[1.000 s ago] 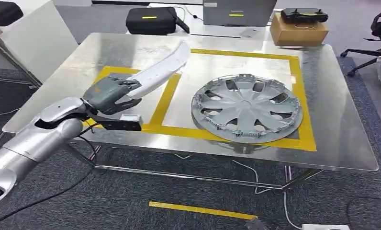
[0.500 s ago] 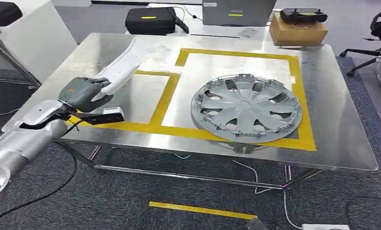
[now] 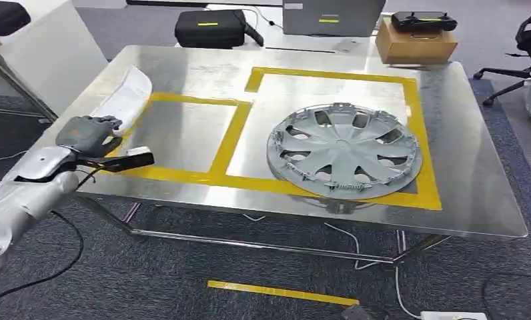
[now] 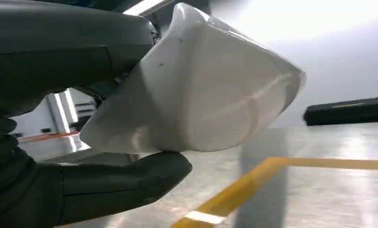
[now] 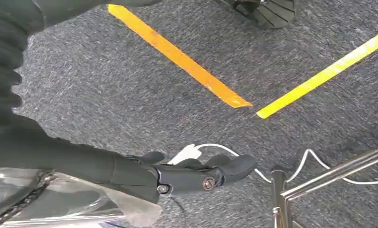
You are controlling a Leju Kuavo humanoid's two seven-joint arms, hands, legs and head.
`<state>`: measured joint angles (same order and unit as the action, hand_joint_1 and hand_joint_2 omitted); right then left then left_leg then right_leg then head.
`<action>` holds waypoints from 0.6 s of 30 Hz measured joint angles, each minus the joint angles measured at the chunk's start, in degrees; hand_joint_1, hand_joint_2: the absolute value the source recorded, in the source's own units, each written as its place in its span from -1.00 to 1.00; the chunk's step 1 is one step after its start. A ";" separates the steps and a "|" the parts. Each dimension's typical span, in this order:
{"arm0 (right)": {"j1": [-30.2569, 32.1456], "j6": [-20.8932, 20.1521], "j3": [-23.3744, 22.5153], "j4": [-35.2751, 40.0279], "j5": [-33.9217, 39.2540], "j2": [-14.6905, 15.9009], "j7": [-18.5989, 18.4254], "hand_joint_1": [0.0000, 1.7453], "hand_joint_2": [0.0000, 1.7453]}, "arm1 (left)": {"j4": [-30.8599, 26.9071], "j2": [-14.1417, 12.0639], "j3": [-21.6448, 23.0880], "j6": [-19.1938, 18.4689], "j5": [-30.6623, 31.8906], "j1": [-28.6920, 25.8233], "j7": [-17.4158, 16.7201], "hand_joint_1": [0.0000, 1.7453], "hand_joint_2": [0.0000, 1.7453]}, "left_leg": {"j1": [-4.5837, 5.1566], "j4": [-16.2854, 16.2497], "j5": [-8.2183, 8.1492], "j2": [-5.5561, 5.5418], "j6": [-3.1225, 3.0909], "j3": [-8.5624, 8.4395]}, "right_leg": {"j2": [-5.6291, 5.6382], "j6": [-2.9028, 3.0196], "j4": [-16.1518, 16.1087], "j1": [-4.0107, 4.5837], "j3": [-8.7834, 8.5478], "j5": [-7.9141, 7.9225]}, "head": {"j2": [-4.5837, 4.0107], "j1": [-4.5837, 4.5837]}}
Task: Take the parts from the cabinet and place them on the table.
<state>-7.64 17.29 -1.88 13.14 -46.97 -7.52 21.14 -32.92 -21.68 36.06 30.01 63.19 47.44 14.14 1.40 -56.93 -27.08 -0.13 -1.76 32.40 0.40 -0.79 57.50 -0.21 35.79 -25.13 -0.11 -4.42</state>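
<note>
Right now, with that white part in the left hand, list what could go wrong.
1. The white trim piece sits at the table's left edge; released here, it may slide off.
2. The left hand holds only one end, so the long piece could tip or twist loose.

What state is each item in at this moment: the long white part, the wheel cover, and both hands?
Long white curved plastic trim part: held in the left robot hand, over the table's left edge.
Silver spoked plastic wheel cover: lying flat inside the large yellow-taped rectangle, untouched.
Left robot hand: gripping the trim part's near end.
Right robot hand: hanging over the grey carpet, holding nothing, fingers extended.
Steel table: standing, yellow tape outlines on top.
</note>
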 joint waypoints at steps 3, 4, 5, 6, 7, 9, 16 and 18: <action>-0.01 -0.02 0.04 0.00 0.00 -0.18 0.15 -1.00 1.00 | 3.13 -0.11 -0.42 -0.20 1.00 1.13 -1.22 1.00 1.00 | 0.00 0.00 0.00 0.00 0.00 0.00 | 0.00 0.00 0.00 0.00 0.00 0.00 | 0.00 0.00; 0.00 -0.02 0.06 0.00 0.00 -0.26 0.17 -1.00 1.00 | 3.83 -0.17 -0.55 -0.20 1.03 1.34 -1.39 1.00 1.00 | 0.00 0.00 0.00 0.00 0.00 0.00 | 0.02 0.00 0.00 0.00 0.00 0.00 | 0.00 -0.02; 0.02 -0.02 0.07 0.00 0.00 -0.33 0.20 -1.00 1.00 | 4.47 -0.22 -0.66 -0.17 1.09 1.55 -1.62 1.00 1.00 | 0.00 0.00 0.00 0.00 0.00 0.00 | 0.02 0.00 0.00 0.00 0.00 0.00 | 0.00 -0.02; 0.02 -0.04 0.07 0.00 0.00 -0.39 0.20 -1.00 1.00 | 5.04 -0.24 -0.72 -0.20 1.14 1.69 -1.81 1.00 1.00 | 0.00 0.00 0.00 0.00 0.00 0.00 | 0.01 0.00 0.00 0.00 0.00 0.00 | 0.00 0.00; 0.01 -0.04 0.07 0.00 0.02 -0.46 0.22 -1.00 1.00 | 5.69 -0.24 -0.77 -0.28 1.33 1.87 -2.14 1.00 1.00 | 0.00 0.00 0.00 0.00 0.00 0.00 | -0.01 0.00 0.00 0.00 0.00 0.00 | 0.00 -0.02; -0.04 -0.07 0.11 0.00 0.02 -0.57 0.31 -1.00 1.00 | 6.65 -0.22 -0.81 -0.35 1.62 2.01 -2.25 1.00 1.00 | 0.00 0.00 0.00 0.00 0.00 0.00 | -0.01 0.00 0.00 0.00 0.00 0.00 | 0.00 -0.02; -0.05 -0.13 0.46 0.00 0.04 -0.81 0.28 -1.00 1.00 | 8.29 0.33 -1.27 -0.17 1.81 2.01 -2.31 1.00 1.00 | 0.00 0.00 0.00 0.00 0.00 0.00 | 0.00 0.00 0.00 0.00 -0.01 0.00 | 0.00 0.02; -0.05 -0.13 0.46 0.00 0.09 -0.85 0.28 -1.00 1.00 | 8.51 0.48 -1.44 0.00 2.18 2.00 -2.25 1.00 1.00 | 0.00 0.00 0.00 0.00 0.00 0.00 | 0.00 0.00 -0.01 0.00 -0.01 0.00 | 0.00 0.00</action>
<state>-7.69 17.16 -1.42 13.14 -46.88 -8.37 21.42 -24.41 -21.20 34.62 30.01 65.37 49.44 11.89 1.40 -56.93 -27.08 -0.13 -1.76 32.40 0.40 -0.79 57.49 -0.21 35.78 -25.13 -0.11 -4.41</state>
